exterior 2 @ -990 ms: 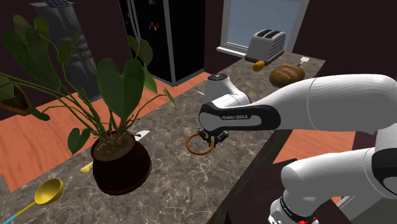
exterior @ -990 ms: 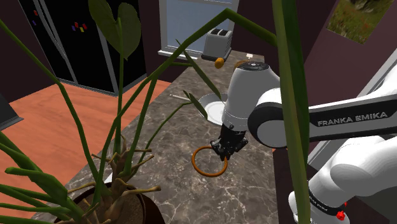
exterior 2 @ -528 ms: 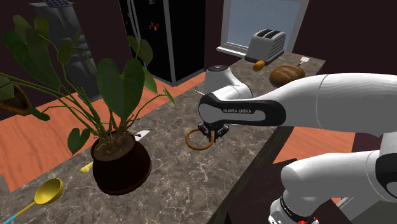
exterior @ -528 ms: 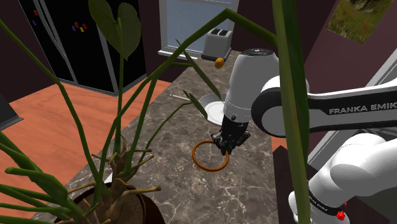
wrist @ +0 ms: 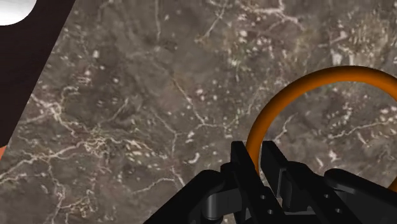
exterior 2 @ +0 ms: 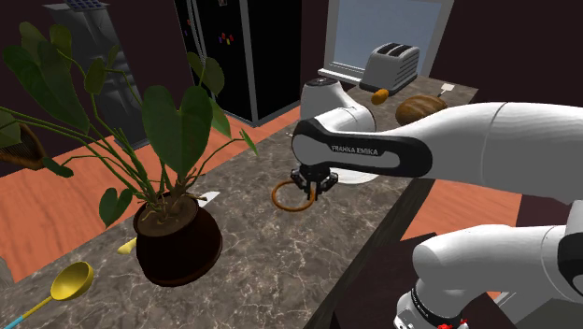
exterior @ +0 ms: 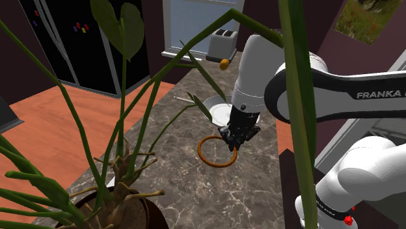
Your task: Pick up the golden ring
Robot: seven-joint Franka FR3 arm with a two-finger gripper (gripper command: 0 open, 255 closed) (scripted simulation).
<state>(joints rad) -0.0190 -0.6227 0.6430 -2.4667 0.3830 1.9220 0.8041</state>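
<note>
Ring (wrist: pixel 350 73) looks thin, stiff, light, likely slick; end effector (wrist: pixel 255 151) pinches its rim, fingers nearly closed.

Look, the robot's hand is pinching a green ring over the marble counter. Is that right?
No, the ring is orange, not green. The wrist view shows the hand pinching its rim over the marble counter.

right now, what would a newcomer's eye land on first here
The orange ring, with the black jaws shut on its rim over the dark marbled counter. Next, the big leafy potted plant at the second exterior view's left, and the white arm reaching across.
</note>
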